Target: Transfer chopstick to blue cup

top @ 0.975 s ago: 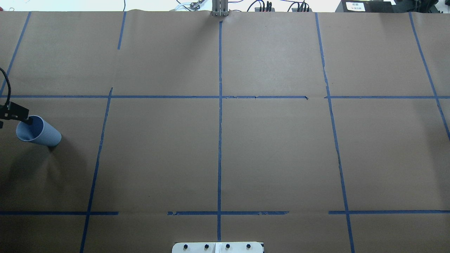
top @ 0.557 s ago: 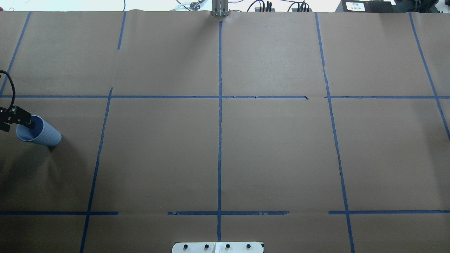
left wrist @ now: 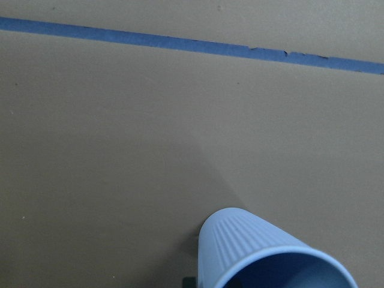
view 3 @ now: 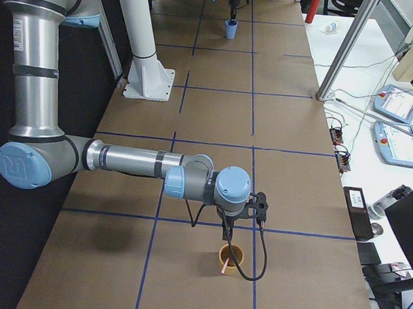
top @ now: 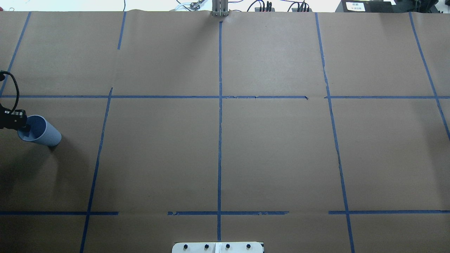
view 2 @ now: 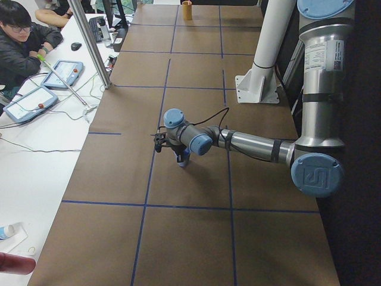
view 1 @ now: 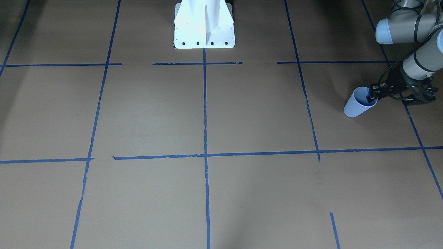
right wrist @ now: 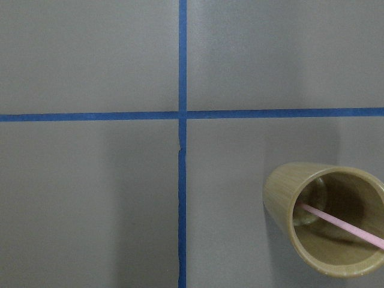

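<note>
The blue cup (top: 41, 133) stands at the table's far left, also in the front view (view 1: 356, 103) and the left wrist view (left wrist: 258, 252). My left gripper (top: 24, 127) is at its rim, one finger inside the cup (view 1: 372, 94); I cannot tell whether it grips. One pink chopstick (right wrist: 342, 225) leans inside a tan bamboo cup (right wrist: 327, 219) at the table's far right end (view 3: 231, 254). My right gripper (view 3: 225, 230) hangs just above that cup; I cannot tell whether it is open or shut.
Brown paper with blue tape lines (top: 219, 123) covers the table. The white robot base (view 1: 204, 24) stands at the robot's side. A seated operator (view 2: 21, 42) and teach pendants (view 3: 398, 107) are beyond the far edge.
My left gripper has shifted right and lower at the blue cup's rim, with a finger now inside it. The cup stays in place.
</note>
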